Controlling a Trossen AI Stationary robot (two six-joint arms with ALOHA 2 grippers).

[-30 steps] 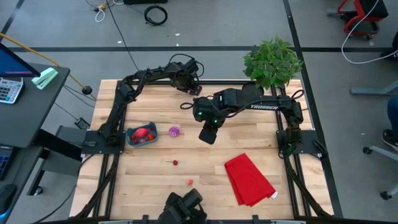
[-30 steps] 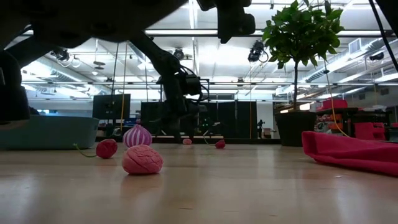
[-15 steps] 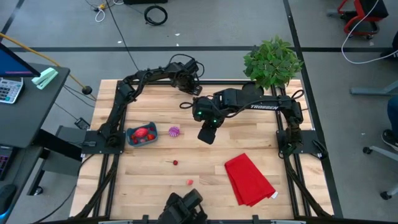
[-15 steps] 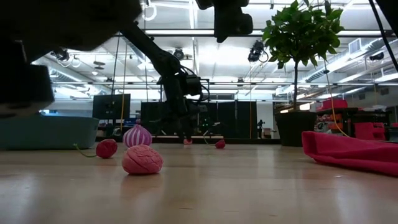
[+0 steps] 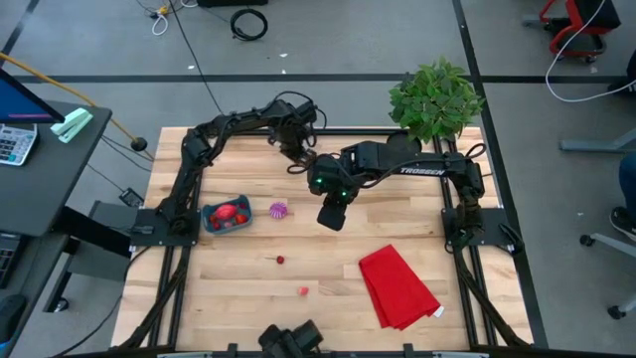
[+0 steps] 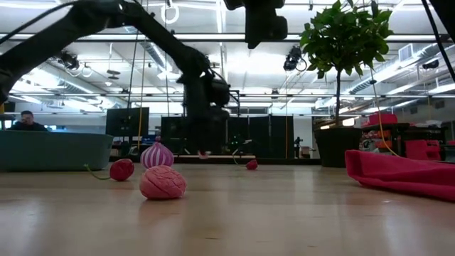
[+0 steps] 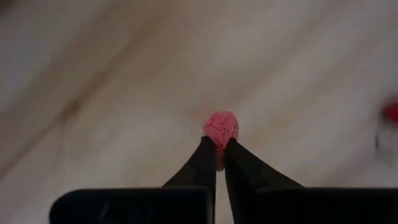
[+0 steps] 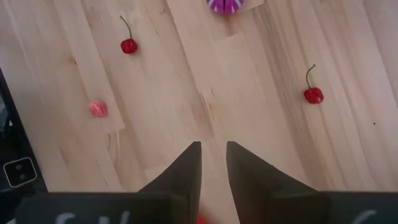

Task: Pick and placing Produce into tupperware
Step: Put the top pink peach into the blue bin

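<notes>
My left gripper (image 5: 298, 159) is at the table's far middle, shut on a small pink knobbly piece of produce (image 7: 221, 127) that hangs just above the wood (image 6: 204, 153). My right gripper (image 5: 333, 214) hovers high over the table's middle, open with nothing between its fingertips (image 8: 211, 155). The teal tupperware (image 5: 227, 215) stands at the left with red produce in it. On the table lie a purple-and-white piece (image 5: 278, 210), a stemmed cherry (image 5: 280, 261), a pink piece (image 5: 303, 291) and another cherry (image 6: 251, 164). My left gripper pinches the pink piece's lower half (image 7: 219, 140) between its two fingertips. The fingers come from above, pointing steeply down. The piece sticks out past the tips and is lifted clear of the table.
A folded red cloth (image 5: 397, 286) lies at the near right. A potted plant (image 5: 432, 99) stands at the far right corner. The purple-and-white piece lies between the tupperware and my right gripper. A person (image 6: 27, 119) sits in the room beyond the table.
My left gripper has shut on the pink piece, which lay on the table at the far middle, and has risen with it, tipping more steeply downward. The piece now hangs clear of the wood.
</notes>
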